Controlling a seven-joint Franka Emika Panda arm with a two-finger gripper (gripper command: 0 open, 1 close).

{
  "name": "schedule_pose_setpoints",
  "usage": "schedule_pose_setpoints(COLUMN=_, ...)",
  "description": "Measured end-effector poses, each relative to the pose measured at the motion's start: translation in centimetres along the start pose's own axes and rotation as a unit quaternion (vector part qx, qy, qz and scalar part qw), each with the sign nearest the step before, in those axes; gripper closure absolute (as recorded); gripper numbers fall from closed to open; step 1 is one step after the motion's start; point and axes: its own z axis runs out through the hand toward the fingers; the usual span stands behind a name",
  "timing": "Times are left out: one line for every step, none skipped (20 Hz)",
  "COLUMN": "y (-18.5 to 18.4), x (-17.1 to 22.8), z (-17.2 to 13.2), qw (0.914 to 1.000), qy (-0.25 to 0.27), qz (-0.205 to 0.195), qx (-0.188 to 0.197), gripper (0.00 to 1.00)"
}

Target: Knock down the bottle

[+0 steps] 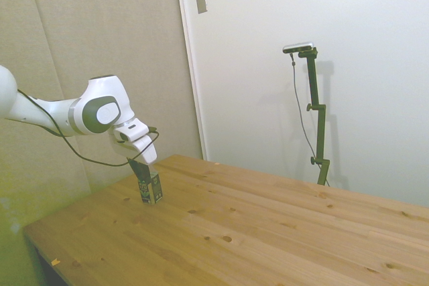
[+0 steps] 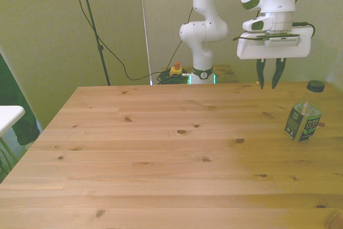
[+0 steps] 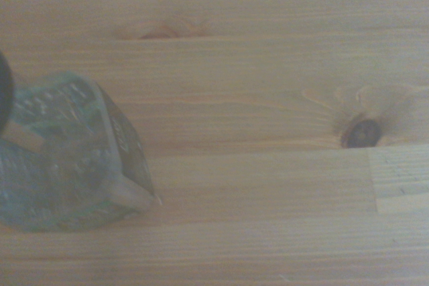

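Bottle [image 2: 303, 115] upright near the table's [image 2: 161, 154] edge at the front view's right, best toppled by a sideways push high on the neck, not low on the body. Clear plastic, dark cap, green-and-white label round a squarish body. Pincer [image 2: 269, 81] hanging just beside and above, fingers slightly apart, holding nothing.

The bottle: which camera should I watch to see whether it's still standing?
Use the front view: the bottle shows whole there, upright on the table, cap to base, with the open gripper apart from it. In the side view the gripper hides its top. The wrist view is blurred and cuts off part of it.
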Motion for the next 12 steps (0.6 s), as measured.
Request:
schedule_pose_setpoints(y=-0.8, x=-0.2, z=0.0, qw=1.0000, qy=-0.001, qz=0.002, qx=0.002, gripper=1.00)
schedule_pose_setpoints(y=-1.6, x=-0.4, z=-0.1, qw=1.0000, qy=-0.002, qz=0.003, qx=0.003, gripper=1.00)
schedule_pose_setpoints(y=-2.4, x=-0.6, z=-0.2, qw=1.0000, qy=-0.003, qz=0.005, qx=0.004, gripper=1.00)
schedule_pose_setpoints(y=-3.1, x=-0.8, z=-0.3, qw=1.0000, qy=-0.002, qz=0.006, qx=0.004, gripper=1.00)
schedule_pose_setpoints(y=-3.9, x=-1.1, z=-0.4, qw=1.0000, qy=-0.001, qz=0.007, qx=0.004, gripper=1.00)
schedule_pose_setpoints(y=-4.6, x=-1.4, z=-0.4, qw=1.0000, qy=-0.002, qz=0.007, qx=0.004, gripper=1.00)
schedule_pose_setpoints(y=-5.3, x=-1.6, z=-0.4, qw=1.0000, qy=-0.001, qz=0.007, qx=0.004, gripper=1.00)
schedule_pose_setpoints(y=-6.0, x=-1.9, z=-0.4, qw=1.0000, qy=-0.002, qz=0.008, qx=0.005, gripper=1.00)
schedule_pose_setpoints(y=-6.7, x=-2.2, z=-0.3, qw=0.9999, qy=-0.003, qz=0.009, qx=0.005, gripper=1.00)
schedule_pose_setpoints(y=-7.4, x=-2.4, z=-0.2, qw=0.9999, qy=-0.002, qz=0.008, qx=0.005, gripper=1.00)
schedule_pose_setpoints(y=-8.1, x=-2.6, z=-0.2, qw=0.9999, qy=0.000, qz=0.009, qx=0.006, gripper=1.00)
schedule_pose_setpoints(y=-8.8, x=-2.9, z=-0.1, qw=0.9999, qy=0.001, qz=0.010, qx=0.006, gripper=1.00)
